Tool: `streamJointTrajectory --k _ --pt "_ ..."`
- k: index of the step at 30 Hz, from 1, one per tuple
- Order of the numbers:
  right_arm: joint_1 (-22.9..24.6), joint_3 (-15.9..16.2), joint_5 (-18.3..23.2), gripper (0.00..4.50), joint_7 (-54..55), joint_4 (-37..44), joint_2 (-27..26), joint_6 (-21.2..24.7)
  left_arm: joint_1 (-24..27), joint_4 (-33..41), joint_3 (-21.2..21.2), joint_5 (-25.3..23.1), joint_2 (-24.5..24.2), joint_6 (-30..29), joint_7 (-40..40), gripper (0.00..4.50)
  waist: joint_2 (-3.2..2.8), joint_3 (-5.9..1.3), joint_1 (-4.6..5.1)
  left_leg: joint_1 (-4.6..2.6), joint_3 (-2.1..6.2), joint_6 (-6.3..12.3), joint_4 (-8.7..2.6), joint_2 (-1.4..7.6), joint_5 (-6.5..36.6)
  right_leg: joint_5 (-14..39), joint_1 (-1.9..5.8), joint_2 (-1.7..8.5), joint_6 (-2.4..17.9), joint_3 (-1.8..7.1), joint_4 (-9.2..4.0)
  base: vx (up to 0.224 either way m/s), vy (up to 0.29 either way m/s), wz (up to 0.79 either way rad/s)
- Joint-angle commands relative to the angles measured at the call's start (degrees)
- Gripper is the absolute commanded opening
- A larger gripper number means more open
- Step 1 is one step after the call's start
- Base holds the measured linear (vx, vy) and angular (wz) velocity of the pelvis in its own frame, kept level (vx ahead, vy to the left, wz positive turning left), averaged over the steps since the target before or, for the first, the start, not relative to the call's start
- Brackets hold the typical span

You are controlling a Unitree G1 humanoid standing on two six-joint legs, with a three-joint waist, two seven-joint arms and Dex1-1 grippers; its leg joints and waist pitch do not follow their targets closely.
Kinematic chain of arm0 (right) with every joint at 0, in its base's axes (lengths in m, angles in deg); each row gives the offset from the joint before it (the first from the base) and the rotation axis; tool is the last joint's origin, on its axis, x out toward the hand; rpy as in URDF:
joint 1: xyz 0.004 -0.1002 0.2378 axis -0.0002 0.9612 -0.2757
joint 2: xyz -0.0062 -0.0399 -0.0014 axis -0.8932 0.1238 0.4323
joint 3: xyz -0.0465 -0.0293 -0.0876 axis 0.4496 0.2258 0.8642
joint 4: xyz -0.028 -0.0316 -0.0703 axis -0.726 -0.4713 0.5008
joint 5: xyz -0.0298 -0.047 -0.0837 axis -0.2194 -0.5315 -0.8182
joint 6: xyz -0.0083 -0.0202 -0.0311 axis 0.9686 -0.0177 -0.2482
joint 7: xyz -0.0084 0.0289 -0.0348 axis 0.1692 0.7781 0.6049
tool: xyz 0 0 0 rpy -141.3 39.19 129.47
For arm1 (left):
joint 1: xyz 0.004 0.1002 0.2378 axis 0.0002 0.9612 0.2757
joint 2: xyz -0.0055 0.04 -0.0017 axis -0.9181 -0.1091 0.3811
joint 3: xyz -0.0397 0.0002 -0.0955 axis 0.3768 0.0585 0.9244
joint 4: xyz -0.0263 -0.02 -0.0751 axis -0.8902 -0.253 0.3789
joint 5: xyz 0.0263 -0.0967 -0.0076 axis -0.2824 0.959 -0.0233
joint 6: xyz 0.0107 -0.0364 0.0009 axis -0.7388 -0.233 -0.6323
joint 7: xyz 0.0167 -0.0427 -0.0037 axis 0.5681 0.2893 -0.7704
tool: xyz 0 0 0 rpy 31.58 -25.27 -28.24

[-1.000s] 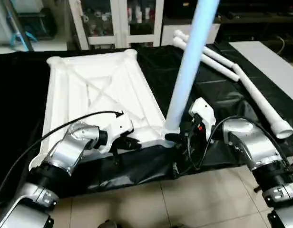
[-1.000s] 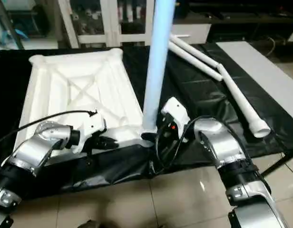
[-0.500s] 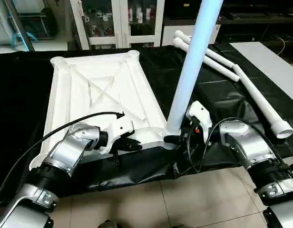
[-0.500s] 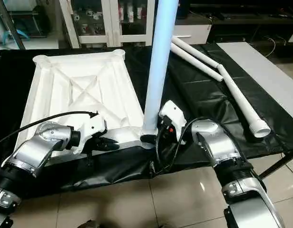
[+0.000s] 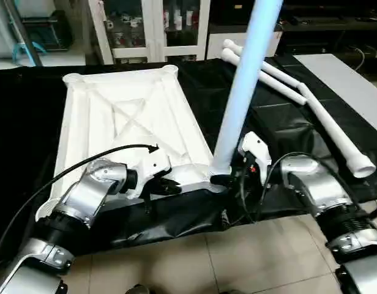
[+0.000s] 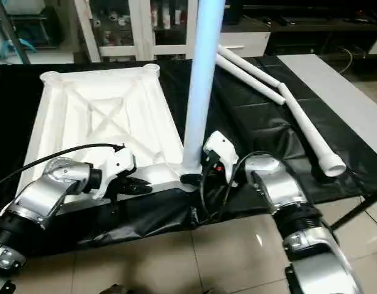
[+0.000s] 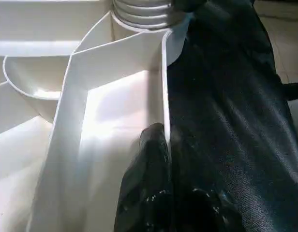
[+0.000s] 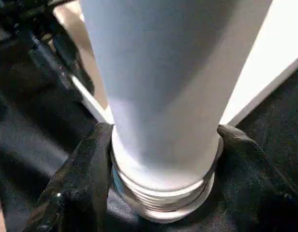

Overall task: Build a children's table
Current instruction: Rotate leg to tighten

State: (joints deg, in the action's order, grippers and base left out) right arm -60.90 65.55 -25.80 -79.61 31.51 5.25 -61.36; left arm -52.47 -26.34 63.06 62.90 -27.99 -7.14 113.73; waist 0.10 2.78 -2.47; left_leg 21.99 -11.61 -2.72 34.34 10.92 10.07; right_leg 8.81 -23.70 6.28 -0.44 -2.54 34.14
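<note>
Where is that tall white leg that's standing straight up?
The upright leg stands at the tabletop's near right corner, its ringed base between the right gripper's two black fingers. Three spare legs lie farther right on the black work table.

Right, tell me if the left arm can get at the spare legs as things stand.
Probably not. The left gripper is clamped on the tabletop's near rim, and the spare legs lie far across the table on the right, beyond the upright leg and the right gripper.
</note>
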Motion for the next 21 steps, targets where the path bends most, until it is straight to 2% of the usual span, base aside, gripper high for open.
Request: streamJointTrajectory --k 1,3,4,5,6,7,8,9,10,12,14,15,18,21 --pt "-0.7 -3.1 0.3 2.74 8.8 -2.4 -2.5 -0.5 1.1 1.3 -1.5 0.8 3.1 -0.8 -1.2 0.0 0.35 -3.77 0.22 -1.29 0.9 0.27 -4.56 1.87 17.1 17.1 2.11 1.49 12.7 1.36 -3.59 0.0 0.0 0.0" --pt "-0.7 -4.0 0.6 2.74 11.2 -3.1 -3.5 -0.4 0.9 1.1 -1.1 0.9 4.1 -1.1 -2.7 0.0 0.52 -3.71 0.98 -1.15 1.11 -0.61 -4.66 1.78 18.8 20.3 2.14 1.57 11.5 1.3 -3.91 0.0 0.0 0.0" --pt "-0.7 -4.0 0.6 2.74 11.2 -3.1 -3.5 -0.4 0.9 1.1 -1.1 0.9 4.1 -1.1 -2.7 0.0 0.52 -3.71 0.98 -1.15 1.11 -0.61 -4.66 1.78 18.8 20.3 2.14 1.57 11.5 1.3 -3.91 0.0 0.0 0.0" --pt "-0.1 -6.3 1.3 2.74 18.5 -4.7 -6.9 0.0 0.8 1.5 -0.5 1.0 7.1 -2.5 -6.5 0.0 0.49 -3.66 1.04 -1.21 1.19 -0.64 -4.66 1.75 19.6 21.9 2.03 1.58 10.9 1.26 -4.1 0.0 0.0 0.0" --pt "0.0 -7.1 1.2 2.74 22.0 -5.4 -8.2 -0.1 0.8 1.7 -0.4 0.8 8.3 -3.5 -8.2 0.0 0.39 -3.5 1.24 -1.38 1.18 -1.06 -4.73 1.82 20.3 22.7 1.67 1.57 10.7 1.39 -4.29 0.0 0.0 0.0" --pt "0.0 -7.3 1.1 2.74 23.3 -5.7 -8.7 -0.2 0.8 1.8 -0.4 0.7 8.7 -3.7 -8.9 0.0 0.48 -3.61 1.43 -1.27 1.25 -1.39 -4.74 1.72 20.2 23.1 1.8 1.58 10.4 1.32 -4.28 0.0 0.0 0.0" --pt "0.0 -7.9 0.8 2.73 26.4 -6.5 -9.9 -0.4 0.7 1.8 -0.4 0.2 9.7 -4.4 -10.7 0.0 0.26 -3.64 1.51 -1.26 1.28 -1.52 -4.79 1.74 20.2 23.1 1.72 1.61 10.4 1.33 -4.26 0.0 0.0 0.0" --pt "-0.3 -8.4 -0.7 2.73 32.7 -8.2 -11.9 -1.1 0.2 1.1 0.1 -0.9 12.0 -6.0 -15.1 0.0 0.29 -3.43 1.76 -1.36 1.22 -1.7 -4.8 1.74 21.3 24.0 1.36 1.5 10.1 1.3 -4.53 0.0 0.0 0.0" --pt "-0.6 -8.9 -1.3 2.73 36.3 -9.2 -13.2 -1.4 -0.3 0.4 0.7 -1.5 13.7 -7.2 -18.1 0.0 0.29 -3.42 1.84 -1.59 1.26 -1.9 -4.79 1.72 21.9 24.9 1.3 1.47 9.8 1.23 -4.76 0.0 0.0 0.0" --pt "-1.4 -10.2 -1.6 2.73 42.7 -11.3 -16.2 -2.3 -1.8 -1.8 3.0 -2.6 18.0 -9.9 -26.6 0.0 0.36 -3.5 2.39 -1.44 1.28 -1.89 -4.66 1.48 23.1 26.6 1.25 1.44 9.0 1.19 -5.0 0.0 0.0 0.0" --pt "-2.2 -10.9 -1.7 2.72 47.0 -13.0 -18.7 -3.3 -2.6 -3.0 4.4 -3.2 21.0 -10.7 -31.8 0.0 0.35 -3.58 2.33 -1.94 1.29 -1.56 -4.48 1.41 24.0 27.7 0.81 1.36 8.4 1.06 -5.47 0.0 0.0 0.0" --pt "-3.0 -10.9 -2.1 2.72 49.7 -14.2 -20.7 -4.2 -3.1 -3.9 4.7 -3.7 23.3 -10.5 -34.9 0.0 0.38 -3.59 2.37 -1.39 1.36 -1.07 -4.58 1.31 23.6 27.0 1.07 1.3 7.9 0.95 -5.51 0.0 0.0 0.0" --pt "-4.1 -11.0 -2.8 2.72 52.1 -16.2 -23.1 -5.5 -3.7 -4.7 4.5 -4.7 25.5 -10.5 -37.2 0.0 0.62 -3.7 2.28 -1.24 1.39 -0.3 -4.62 1.28 23.2 26.6 1.12 1.34 7.0 0.86 -5.54 0.0 0.0 0.0" --pt "-5.1 -10.6 -3.7 2.72 52.0 -17.6 -23.4 -7.0 -3.9 -4.4 4.5 -5.3 24.6 -10.5 -36.5 0.0 0.77 -3.68 2.32 -0.94 1.41 0.24 -4.72 1.27 23.1 25.9 1.22 1.29 6.7 0.8 -5.48 0.0 0.0 0.0"
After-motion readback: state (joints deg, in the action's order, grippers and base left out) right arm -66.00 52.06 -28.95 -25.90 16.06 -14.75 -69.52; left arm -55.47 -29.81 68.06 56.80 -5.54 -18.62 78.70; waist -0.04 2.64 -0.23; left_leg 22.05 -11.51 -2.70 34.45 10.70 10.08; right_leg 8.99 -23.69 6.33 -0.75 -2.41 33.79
